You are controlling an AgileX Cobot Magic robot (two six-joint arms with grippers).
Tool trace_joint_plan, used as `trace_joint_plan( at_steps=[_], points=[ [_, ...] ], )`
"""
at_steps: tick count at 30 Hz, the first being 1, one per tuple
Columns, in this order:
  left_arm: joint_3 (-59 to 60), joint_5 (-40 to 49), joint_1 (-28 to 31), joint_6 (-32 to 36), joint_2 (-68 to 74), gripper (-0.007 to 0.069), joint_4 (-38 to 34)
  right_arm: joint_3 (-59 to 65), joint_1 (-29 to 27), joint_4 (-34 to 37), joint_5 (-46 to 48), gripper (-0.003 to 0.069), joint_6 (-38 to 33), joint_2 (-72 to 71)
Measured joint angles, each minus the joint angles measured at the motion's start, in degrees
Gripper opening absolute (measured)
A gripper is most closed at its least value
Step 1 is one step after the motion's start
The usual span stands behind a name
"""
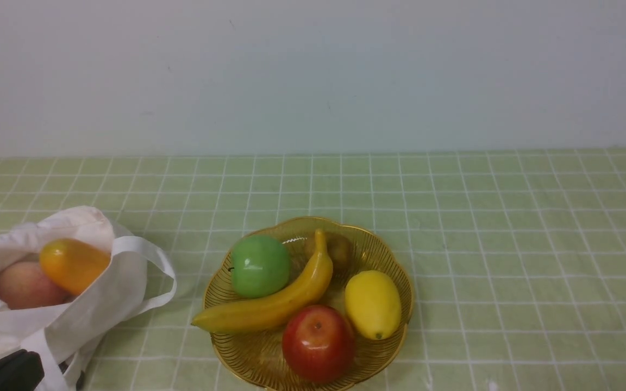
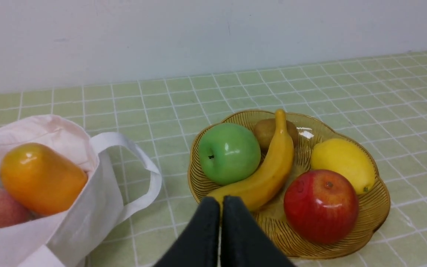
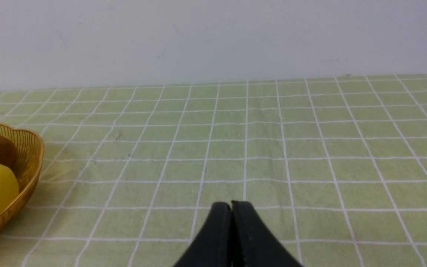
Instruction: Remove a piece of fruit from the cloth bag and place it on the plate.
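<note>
Took the plate (image 1: pixel 239 350) as the fixed mark, set on a green checked tablecloth (image 1: pixel 508 244). Found the banana (image 1: pixel 280 301) already inside the plate, laid slantwise across the middle, with the thin stem end toward the wall-side rim and the thick end jutting just past the rim on the robot's left. Listed beside it in the same plate: a green apple (image 1: pixel 260 266) on the left half, just beside the banana; a brown kiwi-like fruit (image 1: pixel 339 247) at the far rim, next to the stem; a lemon (image 1: pixel 373 304) on the right half; a red apple (image 1: pixel 318 343) at the near rim, against the banana's lower curve. Logged the cloth bag (image 1: pixel 101 304) to the left of the plate, near but apart, rumpled and gaping, with one looped handle toward the plate; counted inside it an orange mango-shaped fruit (image 1: pixel 73 265) and a pinkish peach (image 1: pixel 25 285). Recorded the left gripper (image 2: pixel 220 202) pressed fully together, with nothing between the jaws, on the robot's side of the cloth bag. Recorded the right gripper (image 3: pixel 231 204) likewise closed on nothing, over bare cloth, well apart from the plate.
</note>
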Motion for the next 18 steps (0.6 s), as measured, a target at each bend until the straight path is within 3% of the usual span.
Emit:
trace_joint_plan(
  at_steps=[12, 18],
  points=[
    [5.6, -13.8, 0.0, 4.4, 0.0, -0.0008, 0.1, 0.0, 0.0, 0.0, 0.0, -0.0015, 0.0, 0.0],
    [10.9, -14.8, 0.0, -0.8, -0.8, -0.0008, 12.4, 0.0, 0.0, 0.0, 0.0, -0.0015, 0.0, 0.0]
  ],
)
